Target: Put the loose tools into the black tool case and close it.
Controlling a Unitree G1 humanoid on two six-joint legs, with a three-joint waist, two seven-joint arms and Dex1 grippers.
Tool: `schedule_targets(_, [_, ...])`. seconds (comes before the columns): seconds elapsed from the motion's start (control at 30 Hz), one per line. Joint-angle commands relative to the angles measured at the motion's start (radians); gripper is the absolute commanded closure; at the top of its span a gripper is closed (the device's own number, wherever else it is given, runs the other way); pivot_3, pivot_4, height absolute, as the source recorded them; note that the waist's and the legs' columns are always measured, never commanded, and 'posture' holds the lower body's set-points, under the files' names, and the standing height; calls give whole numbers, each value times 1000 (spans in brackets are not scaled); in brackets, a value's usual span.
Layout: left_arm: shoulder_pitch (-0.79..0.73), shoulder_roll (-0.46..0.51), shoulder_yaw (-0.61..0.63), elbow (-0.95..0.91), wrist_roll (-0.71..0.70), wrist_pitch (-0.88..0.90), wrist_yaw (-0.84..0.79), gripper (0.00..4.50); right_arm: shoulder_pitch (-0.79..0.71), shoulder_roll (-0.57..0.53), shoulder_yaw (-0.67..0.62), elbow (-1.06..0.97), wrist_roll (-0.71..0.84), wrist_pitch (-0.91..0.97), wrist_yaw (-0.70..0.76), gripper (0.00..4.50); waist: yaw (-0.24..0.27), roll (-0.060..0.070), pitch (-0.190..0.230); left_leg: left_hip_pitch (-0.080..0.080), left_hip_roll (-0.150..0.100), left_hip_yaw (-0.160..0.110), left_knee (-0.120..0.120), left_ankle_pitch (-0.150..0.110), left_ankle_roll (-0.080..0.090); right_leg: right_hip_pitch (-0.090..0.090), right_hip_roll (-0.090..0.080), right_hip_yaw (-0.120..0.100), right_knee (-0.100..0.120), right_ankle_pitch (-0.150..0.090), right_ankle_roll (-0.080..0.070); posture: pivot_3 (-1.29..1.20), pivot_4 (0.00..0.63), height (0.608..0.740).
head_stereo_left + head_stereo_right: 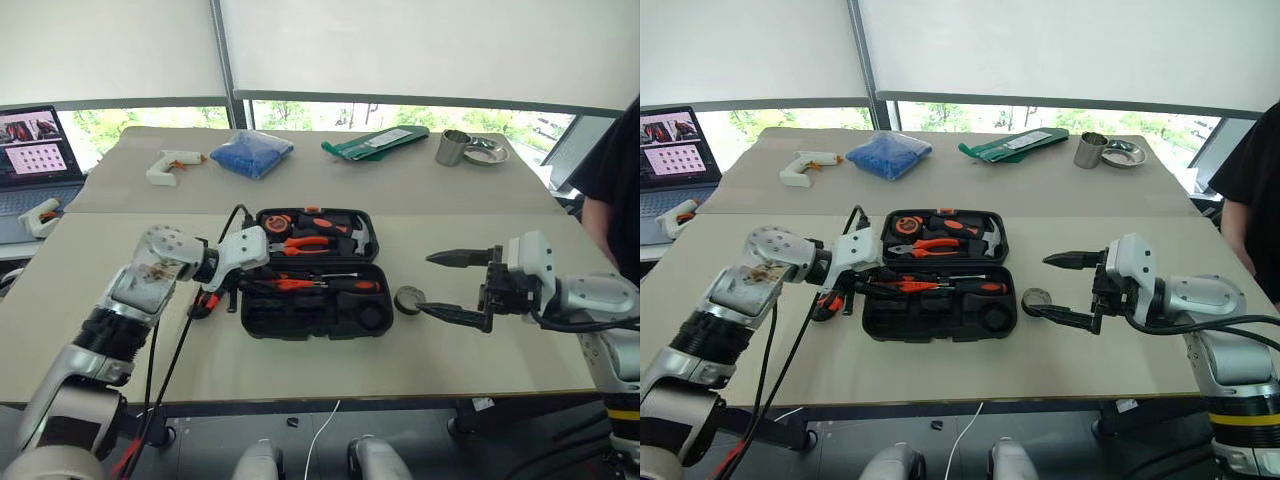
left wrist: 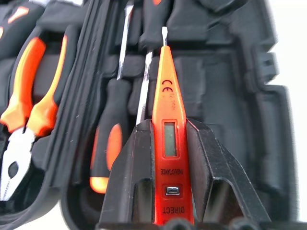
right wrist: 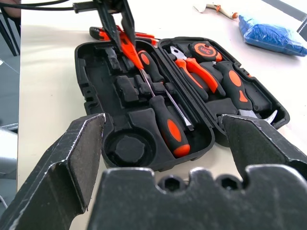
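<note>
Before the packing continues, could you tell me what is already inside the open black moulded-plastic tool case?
The black tool case holds orange-handled pliers, a tape measure, a hammer and two screwdrivers.

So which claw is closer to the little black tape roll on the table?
The right one. The right claw is open just beside the tape roll. The left claw is across the tool case, holding an orange voltage tester.
</note>
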Motion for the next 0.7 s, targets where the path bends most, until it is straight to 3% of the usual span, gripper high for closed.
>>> schedule_targets(0.03, [-46,-22,-23,28,45,-4,9,4033,24,-4,-54,-52,34,9,-22,0,1,0,0,0,0,0,0,0,0,0,0,0,0,0,0,0,150,740])
schedule_targets(0.7, [-45,-49,-97,81,184,-52,-16,4033,45,-17,-50,-147,65,78,-78,0,3,0,0,0,0,-1,2,0,0,1,0,0,1,0,0,0,150,740])
